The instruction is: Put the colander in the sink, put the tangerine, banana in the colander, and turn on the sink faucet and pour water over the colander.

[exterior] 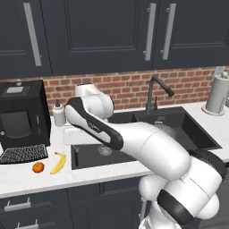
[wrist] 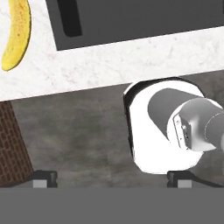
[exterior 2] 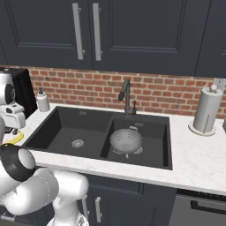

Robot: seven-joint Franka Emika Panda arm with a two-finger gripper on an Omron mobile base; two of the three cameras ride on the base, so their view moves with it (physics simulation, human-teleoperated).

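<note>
The colander [exterior 2: 126, 141] sits in the sink's [exterior 2: 57, 119] small right bowl. The banana [exterior: 58, 163] and tangerine [exterior: 38, 167] lie near the front edge of the counter [exterior: 27, 176], left of the sink. The gripper [wrist: 113, 178] hangs to the right of them, jaws wide apart and empty. If it comes down badly, the round tangerine could roll off the front edge

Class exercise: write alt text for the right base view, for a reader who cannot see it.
A silvery colander sits in the smaller right basin of a black double sink, below a dark gooseneck faucet with no water running. A paper towel roll stands on the counter to the right.
</note>
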